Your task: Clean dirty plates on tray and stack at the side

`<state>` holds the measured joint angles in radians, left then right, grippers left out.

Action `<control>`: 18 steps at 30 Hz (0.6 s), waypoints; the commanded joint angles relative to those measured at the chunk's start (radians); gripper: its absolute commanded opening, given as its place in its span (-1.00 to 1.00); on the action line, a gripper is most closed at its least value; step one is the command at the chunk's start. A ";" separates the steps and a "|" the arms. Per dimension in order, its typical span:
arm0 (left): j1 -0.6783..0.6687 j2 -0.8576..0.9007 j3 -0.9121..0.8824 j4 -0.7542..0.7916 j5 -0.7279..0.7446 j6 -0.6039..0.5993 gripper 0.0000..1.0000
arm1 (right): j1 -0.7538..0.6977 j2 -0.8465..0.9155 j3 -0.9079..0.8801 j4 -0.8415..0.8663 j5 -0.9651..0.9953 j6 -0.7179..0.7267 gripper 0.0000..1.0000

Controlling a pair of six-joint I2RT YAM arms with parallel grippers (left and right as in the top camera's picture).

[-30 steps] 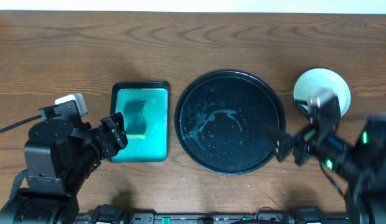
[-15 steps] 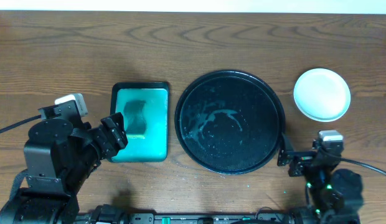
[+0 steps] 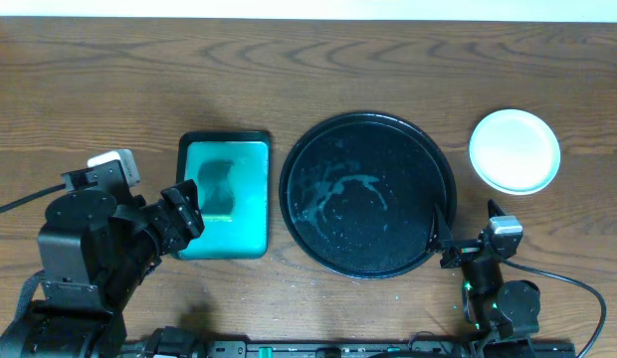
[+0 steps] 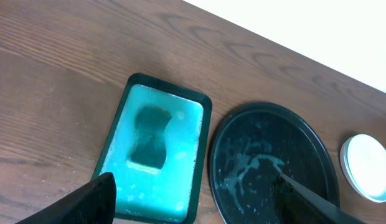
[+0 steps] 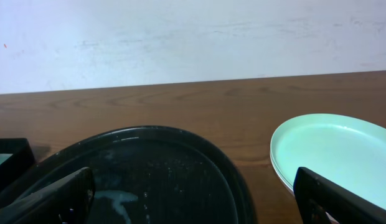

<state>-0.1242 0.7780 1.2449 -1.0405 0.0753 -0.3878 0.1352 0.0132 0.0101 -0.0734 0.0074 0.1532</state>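
Note:
The black tray [image 3: 366, 194] lies mid-table with only pale teal smears on it. The white plates [image 3: 514, 150] sit stacked on the wood to its right, off the tray. In the right wrist view the plates [image 5: 330, 149] show layered rims beside the tray [image 5: 149, 168]. My right gripper [image 3: 468, 237] is open and empty, low at the tray's front right edge. My left gripper [image 3: 185, 211] is open and empty at the teal container's front left corner. The left wrist view shows the tray [image 4: 274, 168] and plates [image 4: 367, 167].
A teal black-rimmed container [image 3: 224, 194] with a dark sponge [image 3: 217, 189] stands left of the tray. Both also appear in the left wrist view, the container [image 4: 180, 186] and the sponge [image 4: 149, 134]. A pale wall runs along the far table edge.
My right arm has pulled back from beside the stacked plates to the front edge near the tray, its gripper staying open. The left arm has not moved.

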 commanded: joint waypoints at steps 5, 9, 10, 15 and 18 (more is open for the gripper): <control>0.003 0.000 0.010 0.001 -0.008 0.014 0.60 | 0.010 -0.008 -0.005 0.002 -0.001 0.014 0.98; 0.003 0.000 0.010 0.001 -0.008 0.014 0.60 | 0.010 -0.007 -0.005 0.001 -0.001 0.015 0.98; 0.003 0.000 0.010 0.001 -0.008 0.014 0.60 | 0.010 -0.007 -0.005 0.002 -0.001 0.015 0.99; 0.003 0.000 0.010 0.001 -0.008 0.014 0.60 | 0.010 -0.007 -0.005 0.001 -0.001 0.015 0.99; 0.003 0.000 0.006 -0.006 -0.012 0.018 0.60 | 0.010 -0.007 -0.005 0.001 -0.001 0.015 0.99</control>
<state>-0.1242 0.7780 1.2449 -1.0405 0.0753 -0.3874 0.1352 0.0124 0.0101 -0.0731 0.0078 0.1532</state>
